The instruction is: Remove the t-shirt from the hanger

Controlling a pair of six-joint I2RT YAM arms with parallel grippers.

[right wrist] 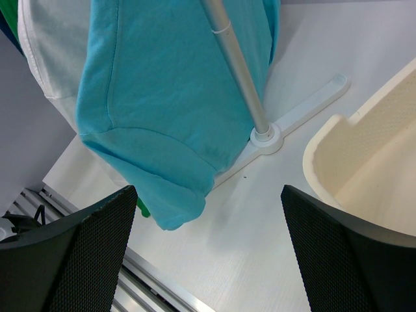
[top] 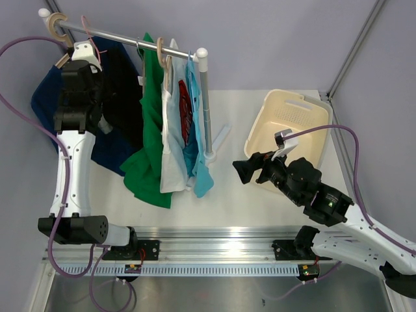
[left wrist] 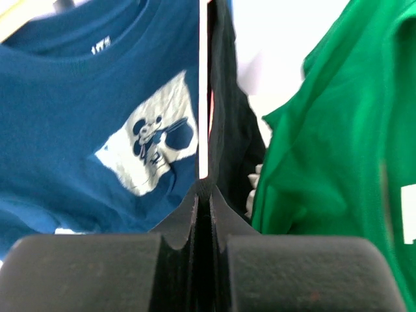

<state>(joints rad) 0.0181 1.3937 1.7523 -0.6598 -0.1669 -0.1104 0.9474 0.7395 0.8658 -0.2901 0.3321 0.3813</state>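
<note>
grey walls, white table [top: 240, 195], and a little clothes rack [top: 123, 38] at the back left with a row of shirts on it. from the left that's a blue t-shirt [left wrist: 78, 104], a black t-shirt [left wrist: 227, 117], a green t-shirt [left wrist: 338, 130], then white and a light blue t-shirt [right wrist: 162, 97] by the post.

my left gripper [left wrist: 205, 195] is up at the left end of the rail, nosed in right at the seam where the blue shirt meets the black one. its fingers are pressed flat together. honestly i can't tell from the wrist cam whether there's fabric pinched in there, or which shirt's it would be. my guess is the blue one is the target, since it's the end shirt and the easiest to slide off. it's hanging on its wooden hanger [top: 57, 23], not off yet.

the right gripper [right wrist: 207, 195] is parked high over the table near the rack's foot, jaws wide apart, holding nothing. the beige basket [top: 305, 107] sits just beside it, so i reckon it's waiting there to take the shirt or steady the rack.

if the pinch missed, the pull will come away with nothing.
</note>
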